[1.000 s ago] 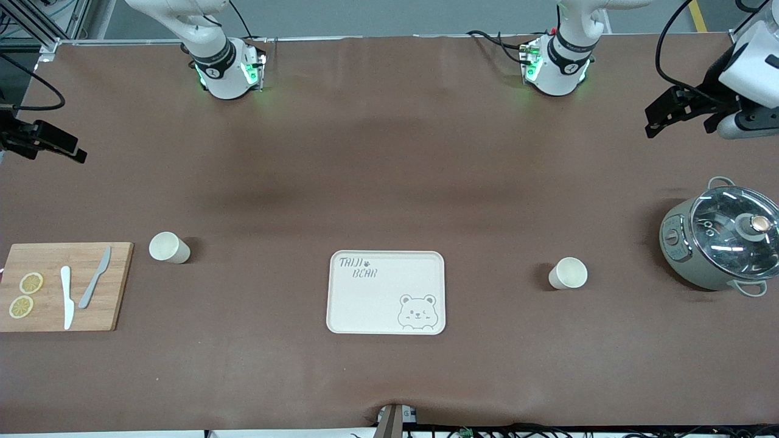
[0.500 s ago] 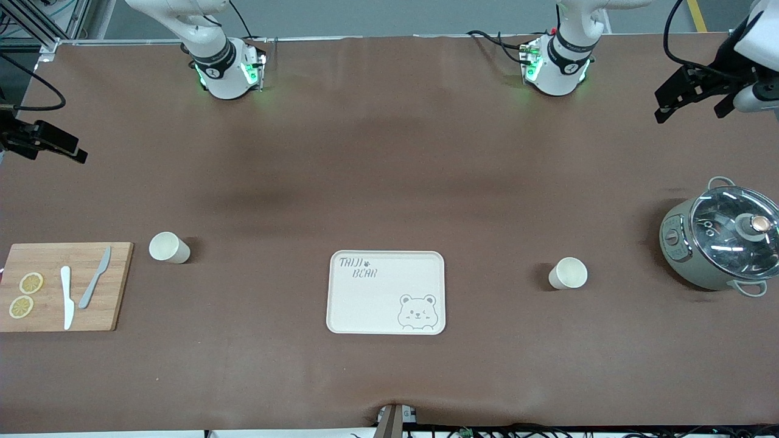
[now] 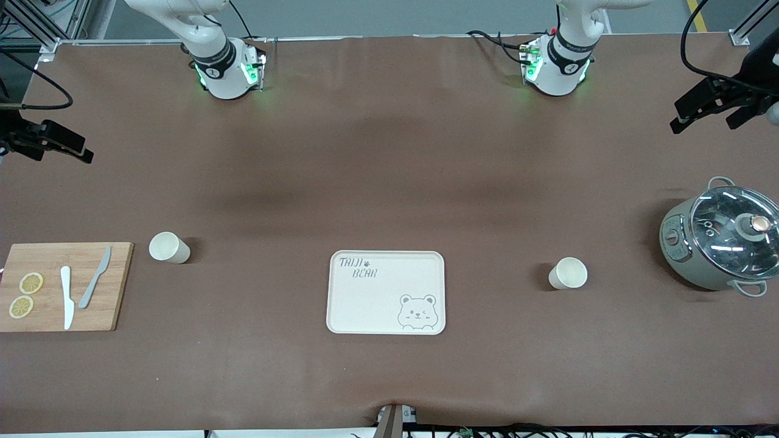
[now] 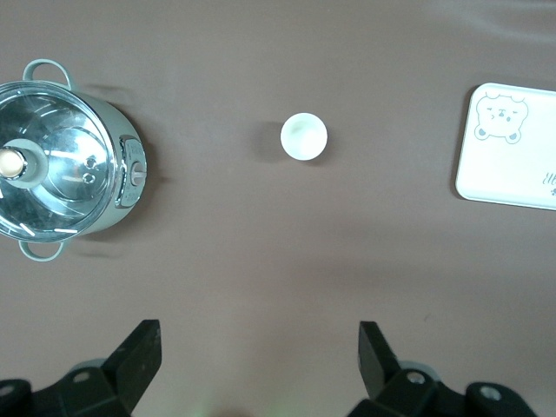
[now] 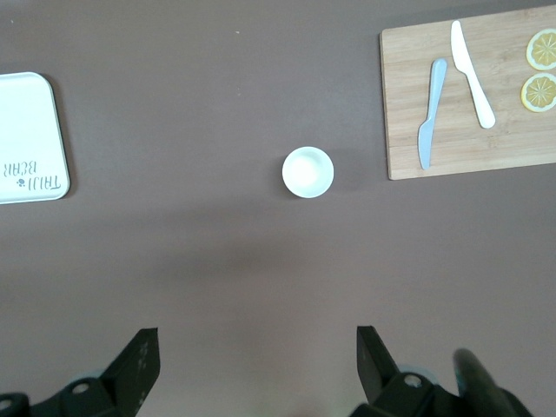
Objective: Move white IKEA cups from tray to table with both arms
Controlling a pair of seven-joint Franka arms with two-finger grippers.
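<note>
- While both arms stay high at the two ends of the surface (image 3: 389, 152), the tray (image 3: 386, 292) lies in the middle and serves as the landmark.
- One cup (image 3: 168, 247) stands upright on the surface, well apart from the tray toward the right arm's end and a little farther from the front camera than the tray's middle.
- The second cup (image 3: 568, 273) stands upright too, well apart from the tray toward the left arm's end, about level with the tray.
- Neither cup touches the tray or a hand.
- The left hand (image 3: 709, 104) hangs in the air over the surface's edge at the left arm's end; in the left wrist view its fingers (image 4: 139, 358) stand wide apart and hold nothing, and the second cup (image 4: 304, 136) shows between them, lower down.
- The right hand (image 3: 55, 141) hangs over the surface's edge at the right arm's end; its fingers (image 5: 137, 363) are also spread and empty.
- A board (image 3: 64, 286) with two knives and lemon slices lies just beside the first cup, away from the tray.
- A pot (image 3: 721, 243) with a glass lid stands at the left arm's end, well apart from the tray.
</note>
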